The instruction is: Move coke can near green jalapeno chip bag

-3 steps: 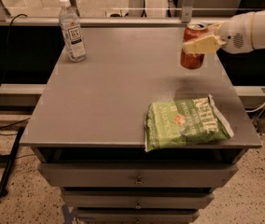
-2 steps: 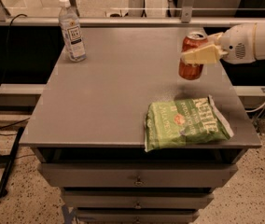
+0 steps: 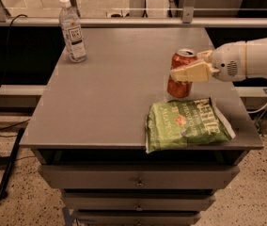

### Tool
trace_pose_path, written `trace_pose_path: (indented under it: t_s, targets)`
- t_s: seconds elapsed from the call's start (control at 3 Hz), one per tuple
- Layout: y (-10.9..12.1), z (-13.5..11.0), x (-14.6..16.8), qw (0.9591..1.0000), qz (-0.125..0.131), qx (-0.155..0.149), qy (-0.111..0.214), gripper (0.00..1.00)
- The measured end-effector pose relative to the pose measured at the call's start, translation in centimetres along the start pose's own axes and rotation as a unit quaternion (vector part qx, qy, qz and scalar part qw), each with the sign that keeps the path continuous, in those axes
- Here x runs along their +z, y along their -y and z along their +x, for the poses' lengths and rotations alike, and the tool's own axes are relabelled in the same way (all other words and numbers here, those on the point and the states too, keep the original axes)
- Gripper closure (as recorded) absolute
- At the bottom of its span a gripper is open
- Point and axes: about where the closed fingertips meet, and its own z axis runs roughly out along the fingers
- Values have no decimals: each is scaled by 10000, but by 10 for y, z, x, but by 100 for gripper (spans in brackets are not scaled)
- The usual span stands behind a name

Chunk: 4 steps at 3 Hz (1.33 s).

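Observation:
The red coke can (image 3: 180,79) with its silver top stands upright at the right side of the grey table (image 3: 110,93), just behind the green jalapeno chip bag (image 3: 186,124). The bag lies flat at the front right corner, white lettering up. My gripper (image 3: 184,70) reaches in from the right on a white arm (image 3: 253,59) and is shut on the coke can around its upper half. The can's base is at or just above the tabletop; I cannot tell if it touches.
A clear plastic water bottle (image 3: 72,30) stands upright at the table's back left corner. A rail runs along the back edge. Drawers sit under the tabletop. Cables lie on the floor at the left.
My gripper has carried the coke can down and toward the front, from above the back right of the table to just behind the chip bag. The bag and bottle have not moved.

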Motion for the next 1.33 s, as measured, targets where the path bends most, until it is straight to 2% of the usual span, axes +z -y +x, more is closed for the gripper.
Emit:
trace_pose_path:
  t_s: [0.33,0.67,1.33]
  targets:
    - [-10,2,8,9998,-158,-21,78,76]
    - [-12,10,20,9996,-200,-10,220,51]
    - [-7,16,35,9991,-140,0,407,5]
